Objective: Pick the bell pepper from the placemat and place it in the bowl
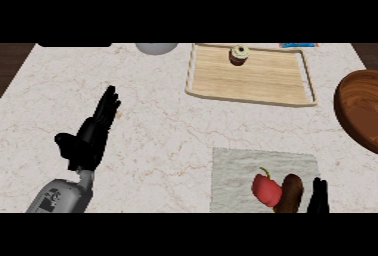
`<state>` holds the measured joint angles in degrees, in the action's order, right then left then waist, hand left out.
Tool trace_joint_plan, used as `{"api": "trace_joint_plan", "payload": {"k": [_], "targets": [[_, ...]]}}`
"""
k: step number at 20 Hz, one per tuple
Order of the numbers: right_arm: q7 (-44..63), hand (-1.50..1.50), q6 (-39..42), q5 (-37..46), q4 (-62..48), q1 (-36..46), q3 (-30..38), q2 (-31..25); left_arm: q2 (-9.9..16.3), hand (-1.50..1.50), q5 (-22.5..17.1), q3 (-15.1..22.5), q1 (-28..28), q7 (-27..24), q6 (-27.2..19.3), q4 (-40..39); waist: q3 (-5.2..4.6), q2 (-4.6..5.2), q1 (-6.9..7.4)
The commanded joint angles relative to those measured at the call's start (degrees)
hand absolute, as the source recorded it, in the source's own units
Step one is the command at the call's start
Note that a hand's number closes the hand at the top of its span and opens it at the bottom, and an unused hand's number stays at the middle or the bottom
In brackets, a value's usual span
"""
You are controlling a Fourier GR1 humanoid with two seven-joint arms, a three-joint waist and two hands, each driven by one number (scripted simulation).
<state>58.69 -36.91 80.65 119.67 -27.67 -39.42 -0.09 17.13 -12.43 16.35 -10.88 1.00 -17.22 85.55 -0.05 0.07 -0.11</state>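
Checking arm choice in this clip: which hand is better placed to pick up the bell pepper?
Right. The right hand is already beside the bell pepper on the placemat, with the bowl on the same side. The left hand rests open, far across the counter.

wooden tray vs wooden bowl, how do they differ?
The tray is pale, rectangular and fully in view, carrying a small cupcake; the bowl is dark reddish-brown, round, cut off by the right edge, with nothing showing inside. Both are wood and sit on the marble counter.
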Motion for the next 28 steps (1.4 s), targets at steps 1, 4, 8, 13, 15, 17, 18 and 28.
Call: {"api": "trace_joint_plan", "payload": {"k": [1, 4, 8, 13, 15, 17, 18, 28], "targets": [[8.27, -1.50, -2.18, 4.29, 0.19, 1.27, -5.16, 0.09, -2.48, 0.00, 1.44, 0.06, 1.51, -1.51, 0.36, -0.79, 0.03, -0.12, -0.15], [9.70, -1.50, -1.13, 3.33, 2.24, 5.76, -4.68, 0.09, 0.45, 0.00, 1.48, -0.86, 3.73, 0.75, 1.63, 3.07, 0.02, -0.10, 0.26], [1.11, -1.50, -8.34, 0.57, -1.28, 0.25, -3.92, 0.05, -1.68, 0.00, 2.40, -0.89, 3.17, 3.27, 1.86, 4.71, 0.07, -0.17, -0.05], [2.23, -1.50, -12.41, 1.21, -1.66, 0.58, -7.59, 0.03, -3.86, 0.00, 4.81, -1.28, 3.55, -2.23, 1.43, -0.59, 0.04, -0.13, -0.16], [2.02, -1.50, -10.96, -3.27, -2.73, 3.82, -3.63, 0.03, -3.60, 0.00, 4.34, -1.42, 3.38, 1.15, 2.05, 3.22, 0.07, -0.13, 0.15], [2.70, -1.50, -16.82, -2.59, -6.32, 3.48, -5.44, 0.03, -1.56, 0.00, 3.45, -3.10, 3.98, 1.68, 3.79, 2.67, 0.07, -0.14, 0.15], [-0.85, -1.50, -12.92, -10.18, -2.88, 4.78, 0.82, -3.01, -2.87, 0.00, 4.52, -2.22, 3.54, 2.47, 2.86, 4.23, 0.09, -0.12, 0.20], [-8.48, -1.50, -22.42, -19.82, -15.22, 8.82, 2.95, -2.95, -5.47, 0.00, 5.95, -5.13, -0.07, 3.35, 4.78, 0.19, 0.07, -0.06, -0.03]]}}
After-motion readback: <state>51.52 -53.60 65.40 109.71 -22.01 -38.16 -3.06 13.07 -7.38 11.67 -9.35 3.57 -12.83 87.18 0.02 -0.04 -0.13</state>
